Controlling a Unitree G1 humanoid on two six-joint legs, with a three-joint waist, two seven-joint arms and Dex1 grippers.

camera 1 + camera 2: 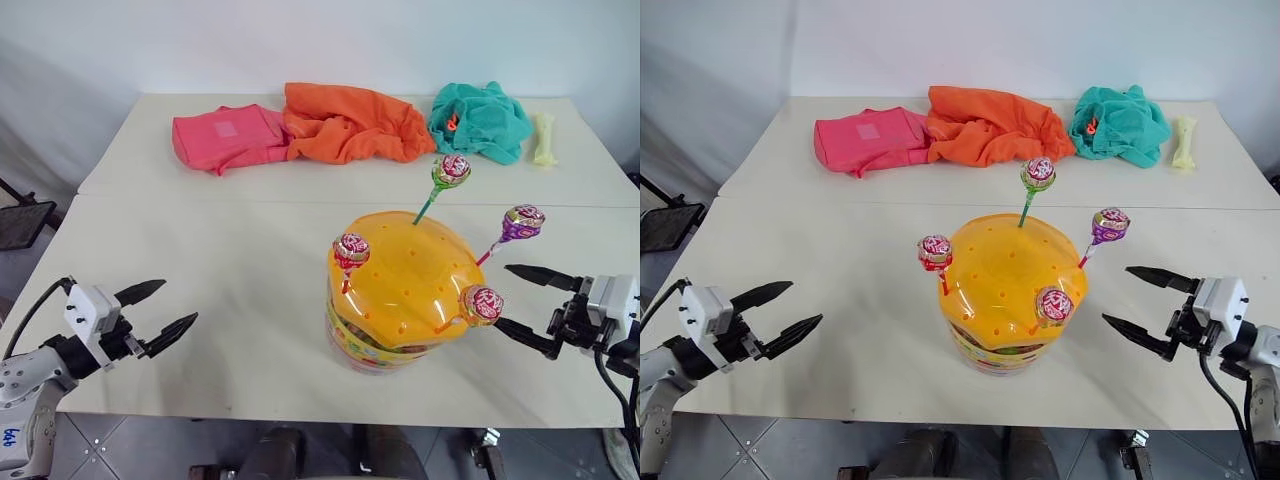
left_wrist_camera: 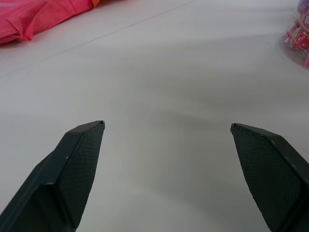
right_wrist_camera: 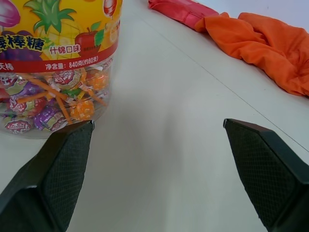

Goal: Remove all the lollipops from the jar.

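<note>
The jar (image 1: pixel 400 300) stands on the table (image 1: pixel 230 240) near its front edge, right of centre, with four lollipops (image 1: pixel 450 172) stuck in its lid (more lie inside). The left gripper (image 1: pixel 160 312) hovers well to its left, the right gripper (image 1: pixel 525 300) just to its right. Clothes (image 1: pixel 345 125) lie in a row along the far edge.

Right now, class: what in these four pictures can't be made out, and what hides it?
- Clear plastic jar: top cut off by the right wrist view's edge.
- Jar's upper wall: head views, hidden under its glossy orange domed lid.
- Pink folded cloth: cropped in the left wrist view.
</note>
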